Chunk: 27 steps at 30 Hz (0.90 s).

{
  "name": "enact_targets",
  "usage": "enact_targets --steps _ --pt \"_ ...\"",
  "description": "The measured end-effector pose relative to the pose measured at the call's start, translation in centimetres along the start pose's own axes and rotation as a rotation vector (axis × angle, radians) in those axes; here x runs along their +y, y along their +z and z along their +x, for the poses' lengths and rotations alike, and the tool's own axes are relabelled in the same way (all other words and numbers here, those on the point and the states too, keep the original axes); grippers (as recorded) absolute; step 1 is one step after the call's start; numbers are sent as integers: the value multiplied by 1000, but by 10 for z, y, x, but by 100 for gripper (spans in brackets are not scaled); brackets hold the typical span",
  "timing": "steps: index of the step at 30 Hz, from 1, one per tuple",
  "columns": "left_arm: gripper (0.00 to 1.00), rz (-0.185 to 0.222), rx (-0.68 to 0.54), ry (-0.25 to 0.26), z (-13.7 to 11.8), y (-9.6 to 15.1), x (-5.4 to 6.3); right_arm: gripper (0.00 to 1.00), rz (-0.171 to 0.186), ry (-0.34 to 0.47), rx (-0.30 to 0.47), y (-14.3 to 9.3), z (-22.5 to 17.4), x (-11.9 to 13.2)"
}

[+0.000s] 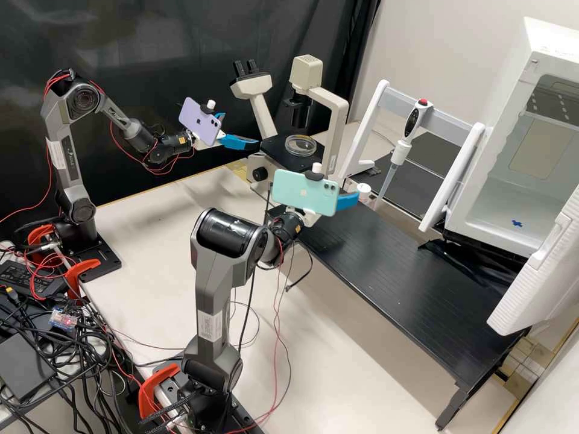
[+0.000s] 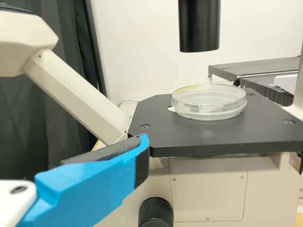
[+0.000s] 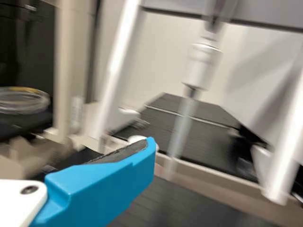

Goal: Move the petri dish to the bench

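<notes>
Petri dish (image 1: 300, 145), clear, round and shallow, lies beyond the left gripper (image 1: 242, 129), whose smooth blue fingers stand wide apart, one showing a rough dark pad. The right gripper (image 1: 348, 201) is likewise spread, before a white pipette (image 1: 400, 152). The dish sits on the microscope (image 1: 336, 129), on its flat black stage (image 1: 274, 147). The left wrist view shows yellow along its rim; the high view, paired eyepieces (image 1: 246, 68).

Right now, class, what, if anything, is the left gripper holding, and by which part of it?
Nothing: the left gripper has its fingers apart with nothing between them. The petri dish rests on the microscope stage.
</notes>
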Motion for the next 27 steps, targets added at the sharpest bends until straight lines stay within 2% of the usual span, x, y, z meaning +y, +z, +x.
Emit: enact_targets --steps 5,10,16,27 --pt "100 0 0 0 0 0 0 100 -39 -29 72 -30 23 -18" --pt "100 0 0 0 0 0 0 100 -63 -49 94 -53 49 -31" --pt "100 0 0 0 0 0 0 100 -57 -62 80 -73 84 -44" --pt "100 0 0 0 0 0 0 100 -29 -141 10 -83 146 -83"
